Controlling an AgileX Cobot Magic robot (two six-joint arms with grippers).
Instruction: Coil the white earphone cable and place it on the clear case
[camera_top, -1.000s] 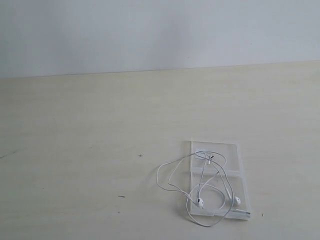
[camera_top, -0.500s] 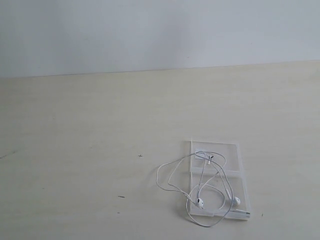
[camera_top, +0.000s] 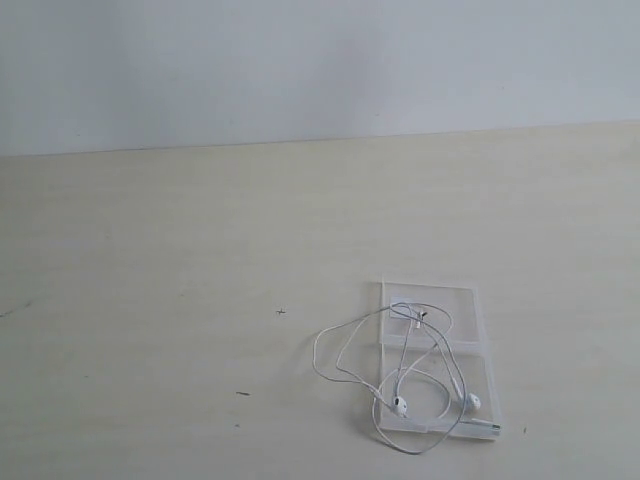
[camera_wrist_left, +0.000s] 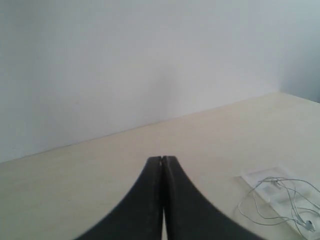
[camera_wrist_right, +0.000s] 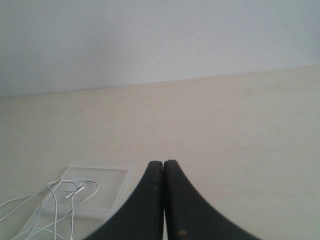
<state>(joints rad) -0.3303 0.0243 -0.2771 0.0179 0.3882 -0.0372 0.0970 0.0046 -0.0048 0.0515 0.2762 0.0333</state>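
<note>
Clear case (camera_top: 452, 298) lies open and flat on the pale worktop (camera_top: 150, 300), its two panels end to end. White earphone cable (camera_top: 399, 404) rests in loose, untidy loops partly on the case. Both earbuds sit on the case's nearer panel, and a wide loop spills off the case's left edge onto the worktop. Left gripper (camera_wrist_left: 162, 159): jaws pressed together, holding nothing, well apart from the case. Right gripper (camera_wrist_right: 163, 163): jaws likewise closed tight and empty, also clear of the case.
</note>
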